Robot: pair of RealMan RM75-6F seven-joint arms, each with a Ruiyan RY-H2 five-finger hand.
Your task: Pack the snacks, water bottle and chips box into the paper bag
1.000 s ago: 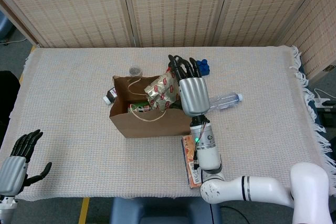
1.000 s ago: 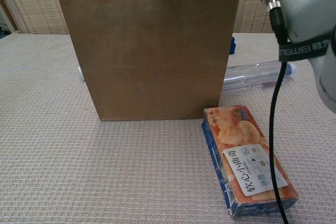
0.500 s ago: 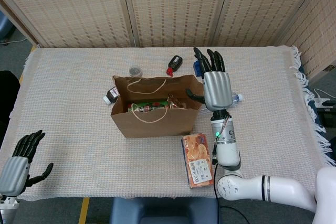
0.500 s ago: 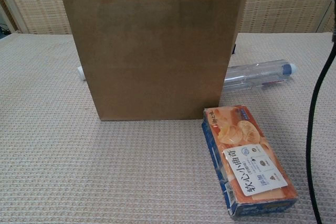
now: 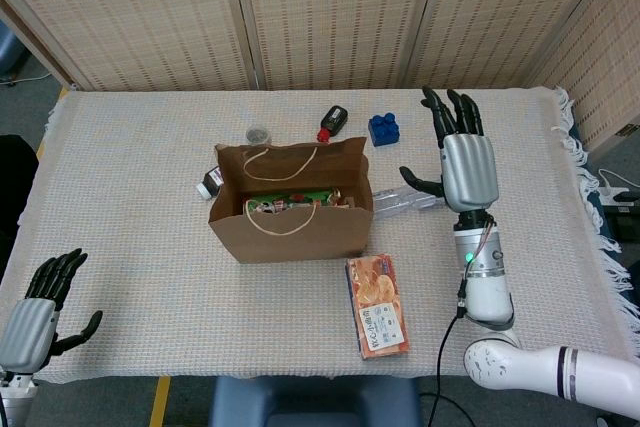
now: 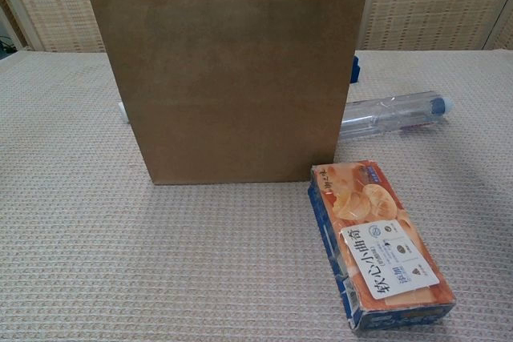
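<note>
We see right hand (image 5: 468,169) spread wide, empty, right of centre | left hand (image 5: 30,319) open, empty, lower left | water bottle (image 6: 393,113) lying behind bag (image 6: 228,78): smooth, rolls, we'd grip mid-body | chips box (image 6: 377,243) stiff, light.

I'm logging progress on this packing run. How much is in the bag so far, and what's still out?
Done: the paper bag stands open with snack packets inside.

In hand: nothing. The right hand is open above the table, near the water bottle; the left hand is open at the table's near edge.

Left: the water bottle lying beside the bag and the chips box lying in front of it.
</note>
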